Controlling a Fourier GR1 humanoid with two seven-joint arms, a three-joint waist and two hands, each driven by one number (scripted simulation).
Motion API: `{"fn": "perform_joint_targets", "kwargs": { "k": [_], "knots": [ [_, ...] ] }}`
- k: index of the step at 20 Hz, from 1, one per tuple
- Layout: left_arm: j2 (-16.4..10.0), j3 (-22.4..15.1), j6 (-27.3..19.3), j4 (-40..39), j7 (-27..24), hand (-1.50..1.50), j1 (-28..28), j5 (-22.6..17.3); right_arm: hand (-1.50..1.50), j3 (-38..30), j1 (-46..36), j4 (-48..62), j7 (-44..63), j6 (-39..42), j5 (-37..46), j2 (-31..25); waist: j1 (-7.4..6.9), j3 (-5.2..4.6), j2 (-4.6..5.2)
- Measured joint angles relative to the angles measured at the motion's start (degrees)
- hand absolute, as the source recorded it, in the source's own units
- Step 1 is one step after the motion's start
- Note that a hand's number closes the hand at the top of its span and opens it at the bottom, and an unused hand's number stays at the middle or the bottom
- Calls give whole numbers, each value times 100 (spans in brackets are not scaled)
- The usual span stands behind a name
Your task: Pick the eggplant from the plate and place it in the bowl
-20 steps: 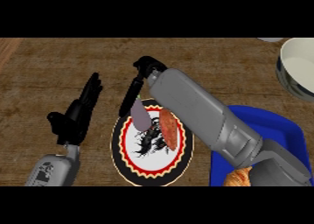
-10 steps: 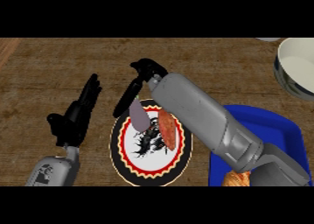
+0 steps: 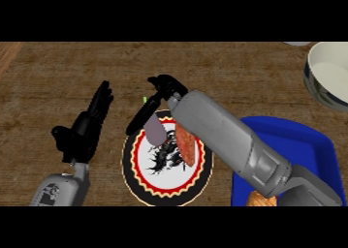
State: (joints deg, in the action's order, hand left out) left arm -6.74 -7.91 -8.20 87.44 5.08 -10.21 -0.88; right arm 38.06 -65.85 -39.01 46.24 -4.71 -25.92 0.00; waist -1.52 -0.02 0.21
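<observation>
A grey-purple eggplant (image 3: 154, 131) with a green stem tip stands tilted over the far left rim of the round patterned plate (image 3: 153, 186). My right hand (image 3: 167, 87) reaches in over the plate from the right. Its fingers (image 3: 138, 117) curl down the eggplant's left side, and the hand is still open over it. A reddish-orange food piece (image 3: 185, 147) lies on the plate just right of the eggplant. The white bowl (image 3: 332, 72) stands at the far right of the counter. My left hand (image 3: 86, 127) rests open, fingers up, left of the plate.
A blue tray (image 3: 298, 147) lies right of the plate, partly under my right forearm, with an orange item (image 3: 259, 198) at its near edge. The wooden counter stretches bare between the plate and the bowl.
My right hand has closed in on the eggplant and drawn slightly nearer, and the eggplant has not moved. The left hand has not moved.
</observation>
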Motion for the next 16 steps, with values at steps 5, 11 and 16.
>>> {"fn": "perform_joint_targets", "kwargs": {
  "k": [5,11,16],
  "knots": [
    [29,54,32,-45,-151,0,127,55,-150,125,185,-140,10,-151,-83,0,21,0,-4],
    [23,93,133,44,-150,0,179,70,-150,528,445,-129,-226,-339,-155,-1,0,0,2],
    [79,127,136,-20,-42,0,29,88,-150,933,484,104,-225,-292,49,0,-15,1,8]
  ]
}}
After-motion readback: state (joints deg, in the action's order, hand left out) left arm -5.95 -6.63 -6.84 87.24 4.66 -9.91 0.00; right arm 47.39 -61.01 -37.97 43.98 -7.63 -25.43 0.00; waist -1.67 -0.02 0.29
